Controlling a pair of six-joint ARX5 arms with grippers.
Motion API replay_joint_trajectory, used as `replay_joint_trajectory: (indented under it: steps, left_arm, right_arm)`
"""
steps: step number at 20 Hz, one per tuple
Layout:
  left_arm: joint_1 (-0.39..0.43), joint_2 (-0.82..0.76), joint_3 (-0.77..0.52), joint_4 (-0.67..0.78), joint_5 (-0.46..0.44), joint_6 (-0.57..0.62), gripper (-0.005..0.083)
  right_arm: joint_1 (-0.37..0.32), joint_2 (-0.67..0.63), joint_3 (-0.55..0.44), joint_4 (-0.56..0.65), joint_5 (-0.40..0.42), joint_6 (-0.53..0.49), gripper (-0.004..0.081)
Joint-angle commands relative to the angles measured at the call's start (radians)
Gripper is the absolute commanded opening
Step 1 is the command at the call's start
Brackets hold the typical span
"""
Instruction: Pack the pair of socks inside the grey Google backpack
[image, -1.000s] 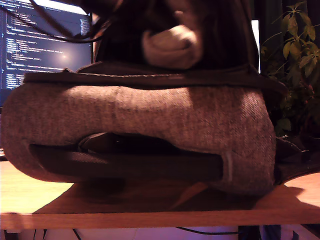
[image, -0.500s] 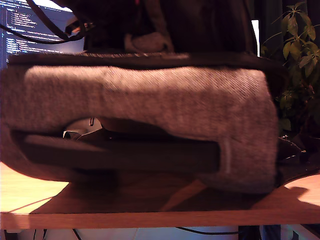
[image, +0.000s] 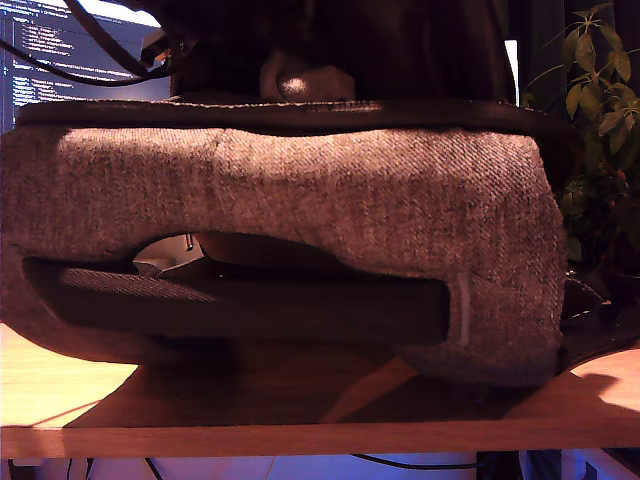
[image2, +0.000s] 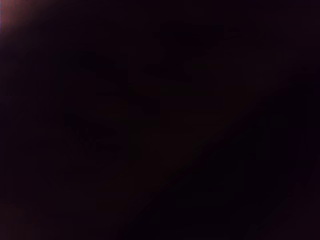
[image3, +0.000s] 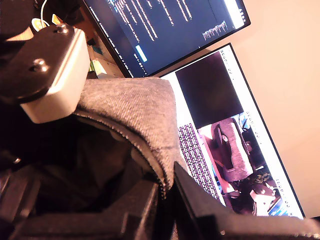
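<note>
The grey Google backpack (image: 330, 200) fills the exterior view, lying on the wooden table with its dark zip rim along the top. Only a pale knit lump of the pair of socks (image: 305, 82) pokes above that rim, with dark arm parts over it. Its lower part is hidden behind the rim. The first wrist view is black all over, so my first gripper's jaws do not show. My second gripper (image3: 167, 187) is shut on the backpack's zip edge (image3: 135, 110) and holds the fabric up, with the dark lining below.
A monitor with code (image: 60, 60) stands behind at the exterior view's left, and a leafy plant (image: 590, 110) at its right. The table's front edge (image: 300, 430) runs below the backpack. A white and black arm block (image3: 50, 65) sits close to the held fabric.
The socks have sunk from well above the backpack's rim to barely showing over it. The backpack's top edge has risen and flattened, and its front now stands taller.
</note>
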Motion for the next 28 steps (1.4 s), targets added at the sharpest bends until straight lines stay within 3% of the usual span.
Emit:
replay_joint_trajectory:
  steps: [1,6,9,18,20,21,24,28]
  left_arm:
    - [-0.002,-0.014,-0.016,0.0,0.015,0.01,0.0788]
    - [-0.008,-0.101,-0.008,-0.264,-0.005,-0.025,0.0788]
    - [-0.009,-0.158,-0.003,-0.335,-0.002,-0.025,0.0788]
    - [-0.01,-0.352,0.002,-0.651,0.155,0.024,0.0759]
    - [-0.01,-0.381,0.002,-0.723,0.178,0.048,0.0631]
    - [-0.01,-0.389,0.003,-0.74,0.197,0.069,0.0505]
    - [-0.01,-0.425,0.005,-0.765,0.259,0.071,-0.0031]
    - [-0.009,-0.504,0.023,-0.831,0.276,0.068,-0.0021]
  right_arm:
    - [0.018,-0.022,0.051,0.034,-0.008,0.005,-0.0011]
    - [0.017,-0.022,0.051,0.025,-0.009,0.005,-0.0011]
    - [0.017,-0.022,0.051,0.025,-0.009,0.005,-0.0011]
    - [0.015,-0.022,0.051,0.025,-0.008,0.005,-0.0011]
    - [0.015,-0.022,0.051,0.021,-0.008,0.004,-0.0011]
    - [0.015,-0.022,0.051,0.017,-0.004,0.004,-0.0011]
    - [0.003,-0.022,0.051,-0.021,0.0,0.005,-0.0011]
    - [-0.018,-0.022,0.051,-0.057,0.0,0.018,-0.0011]
